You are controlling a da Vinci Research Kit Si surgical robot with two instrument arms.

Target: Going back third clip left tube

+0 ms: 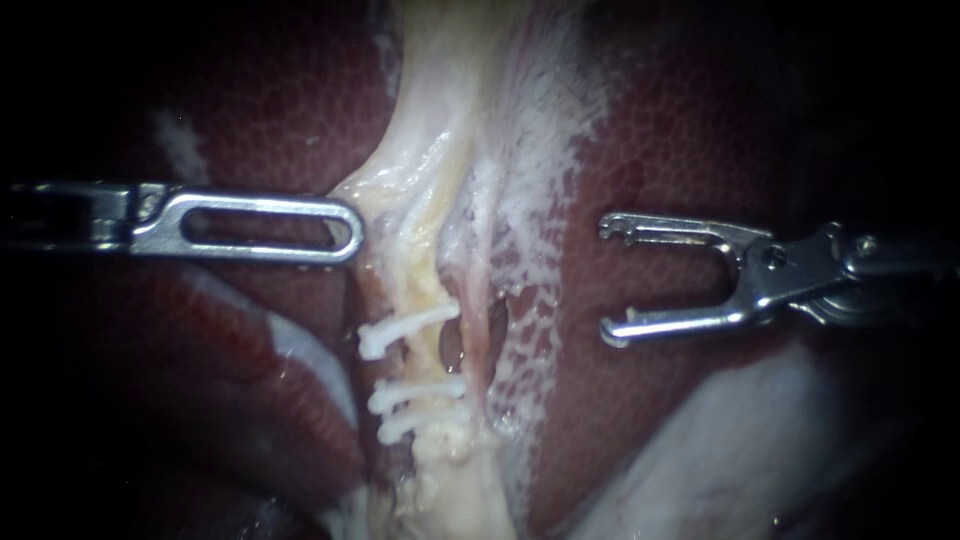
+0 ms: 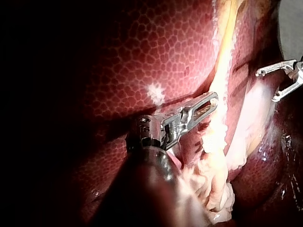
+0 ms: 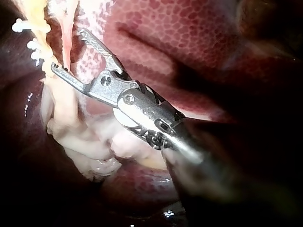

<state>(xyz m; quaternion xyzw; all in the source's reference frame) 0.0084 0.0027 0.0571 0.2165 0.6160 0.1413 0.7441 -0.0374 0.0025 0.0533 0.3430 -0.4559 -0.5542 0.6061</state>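
Clips (image 1: 415,392), three white ones, sit across the left tube (image 1: 428,290), a pale yellow strand running down the middle of the endoscope view. They are stacked one under another on its lower stretch, the top one a little apart from the lower two, which lie close together. Just right of this tube runs a second, pinker tube (image 1: 482,270). Both lie on the liver (image 1: 700,130), dark red and finely mottled, with white film (image 1: 540,150) spread over it beside the tubes. The edges of the scene fall into darkness.

Two instruments are in view. The left instrument (image 1: 345,228) comes in level, its slotted jaws closed and holding the edge of the pale tissue above the clips. The right instrument (image 1: 610,280) stands to the right of both tubes, over the liver and apart from them, with its jaws spread wide and nothing between them.
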